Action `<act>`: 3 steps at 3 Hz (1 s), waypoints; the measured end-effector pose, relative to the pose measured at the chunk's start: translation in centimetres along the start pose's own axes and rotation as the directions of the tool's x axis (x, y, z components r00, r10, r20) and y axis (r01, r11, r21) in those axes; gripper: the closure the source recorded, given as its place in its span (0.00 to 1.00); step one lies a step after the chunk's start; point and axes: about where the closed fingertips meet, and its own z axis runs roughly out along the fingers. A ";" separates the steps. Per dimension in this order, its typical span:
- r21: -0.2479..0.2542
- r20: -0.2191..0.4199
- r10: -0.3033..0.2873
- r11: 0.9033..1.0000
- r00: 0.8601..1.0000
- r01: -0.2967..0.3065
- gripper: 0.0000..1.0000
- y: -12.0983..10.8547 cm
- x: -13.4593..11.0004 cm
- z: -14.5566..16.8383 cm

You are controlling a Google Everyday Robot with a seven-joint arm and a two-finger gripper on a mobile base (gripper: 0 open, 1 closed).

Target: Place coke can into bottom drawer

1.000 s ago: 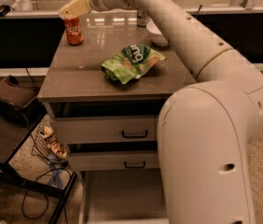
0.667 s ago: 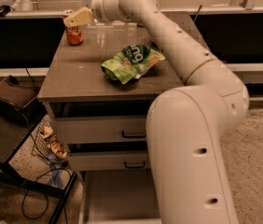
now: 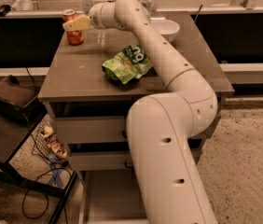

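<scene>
The coke can (image 3: 73,35), orange-red with a silver top, stands upright at the back left corner of the cabinet top (image 3: 75,78). My gripper (image 3: 72,24) is at the can's upper half, with its cream tip across the can's front. The arm reaches to it from the lower right, over the cabinet. The bottom drawer (image 3: 104,192) is pulled out below the cabinet. Its flat grey floor shows, and the arm's base hides its right part.
A green chip bag (image 3: 126,62) lies in the middle of the cabinet top. A white bowl (image 3: 166,28) and a silver can (image 3: 145,1) stand at the back. Two closed upper drawers (image 3: 90,129) face me. A wire basket (image 3: 50,141) and a black stand (image 3: 5,125) are at the left.
The gripper has come down from above and beside the can's top to the level of its upper half. The can has not moved.
</scene>
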 end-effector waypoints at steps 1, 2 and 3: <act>-0.040 0.045 0.009 0.999 0.999 -0.007 0.00 1.4 -1.3 1.6; -0.095 0.066 0.019 0.995 0.998 -0.013 0.15 3.7 -2.3 2.6; -0.098 0.064 0.021 0.995 0.998 -0.014 0.39 3.9 -2.1 2.8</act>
